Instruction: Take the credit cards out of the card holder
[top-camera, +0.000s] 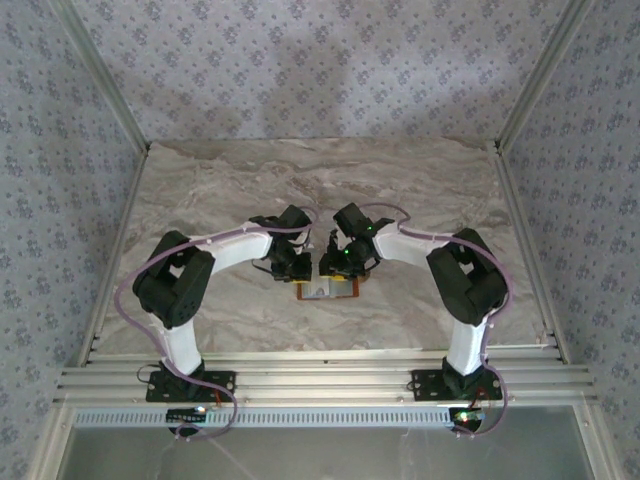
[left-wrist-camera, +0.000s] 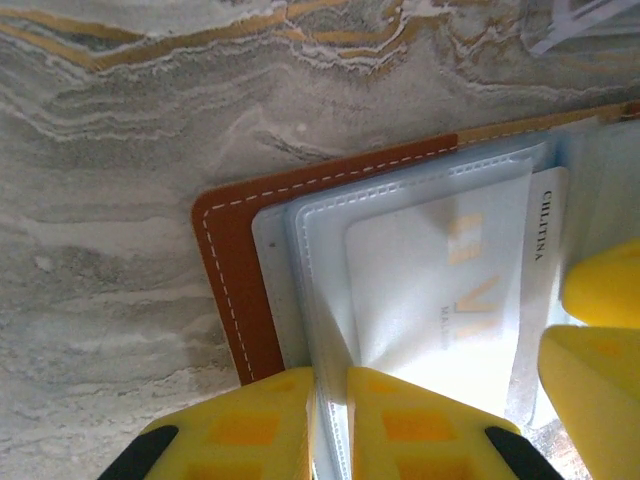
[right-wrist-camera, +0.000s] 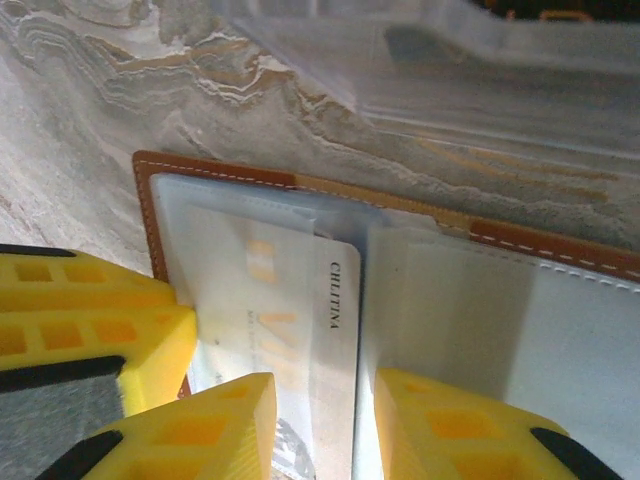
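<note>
My left gripper (left-wrist-camera: 328, 388) pinches the clear sleeve (left-wrist-camera: 312, 300) of the wallet (left-wrist-camera: 232, 290), nearly closed. My right gripper (right-wrist-camera: 325, 388) stands part open over the pale card (right-wrist-camera: 335, 300).

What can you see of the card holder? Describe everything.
The card holder is orange-brown leather with white edge stitching, lying open and flat on the marble table. Clear plastic sleeves inside hold a pale card with gold lettering. The left claw pinches one sleeve's edge; the right claw straddles the card.

Marble-patterned table (top-camera: 400, 190), on which the orange-brown card holder (left-wrist-camera: 235, 290) is laid open and flat. A clear tray (right-wrist-camera: 480, 80) is seen resting near it.
</note>
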